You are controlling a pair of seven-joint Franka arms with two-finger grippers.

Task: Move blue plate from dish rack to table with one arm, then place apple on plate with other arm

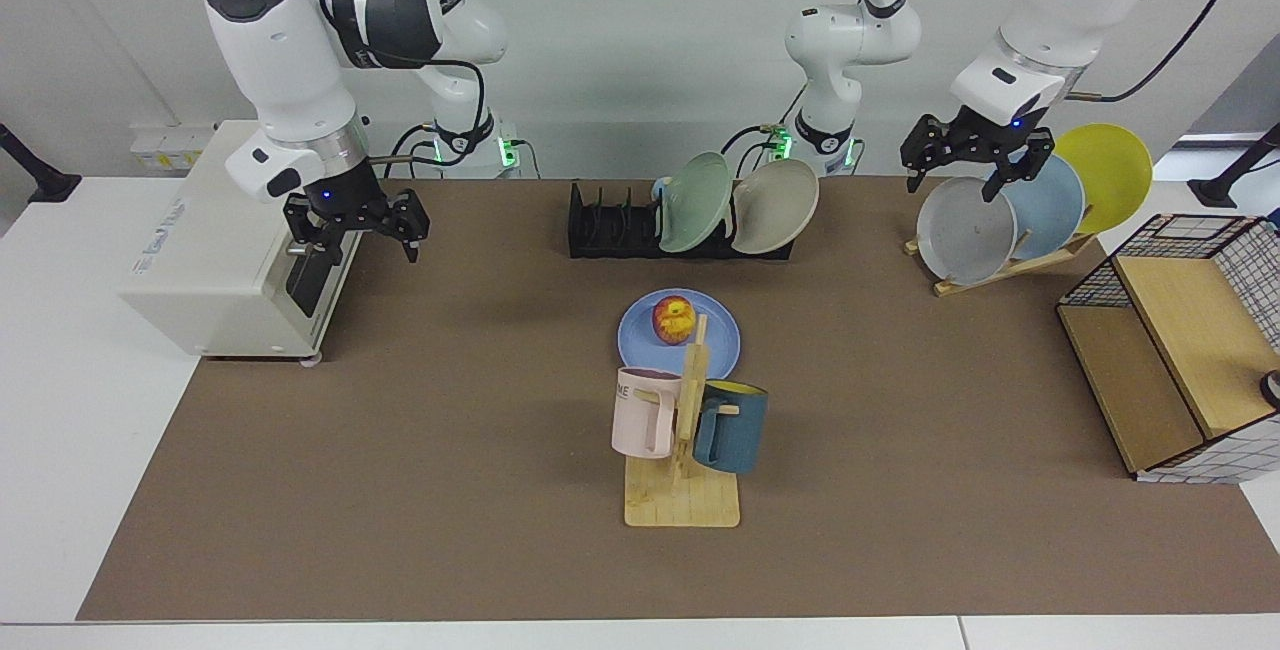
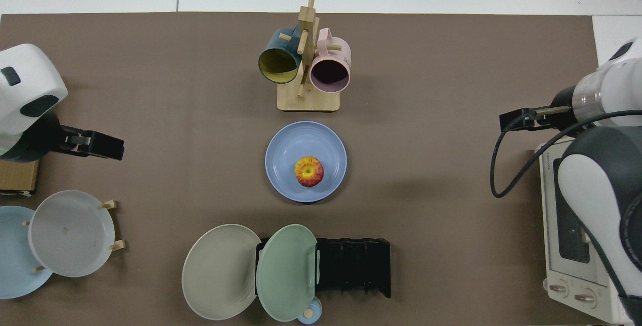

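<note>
While the apple (image 1: pixel 674 319) sits on the blue plate (image 1: pixel 722 335) on the surface (image 1: pixel 450 450), you see the right gripper (image 1: pixel 356 233) open by the toaster oven (image 1: pixel 215 240) and the left gripper (image 1: pixel 975 172) open over the grey plate (image 1: pixel 962 230), both holding nothing

Blue plate (image 1: pixel 720 342); red-yellow apple (image 1: pixel 674 319); black dish rack (image 1: pixel 612 230); brown table (image 1: pixel 400 450).

The blue plate (image 2: pixel 306 161) lies flat on the bench (image 2: pixel 190 90) with the apple (image 2: pixel 309 171) resting on it. Beyond the plate stands a wooden mug stand (image 2: pixel 307 65) bearing two mugs; on the plate's other side sits the dish rack (image 2: pixel 353 267), holding a green plate (image 2: pixel 286 272) and a grey one (image 2: pixel 218 271).
</note>
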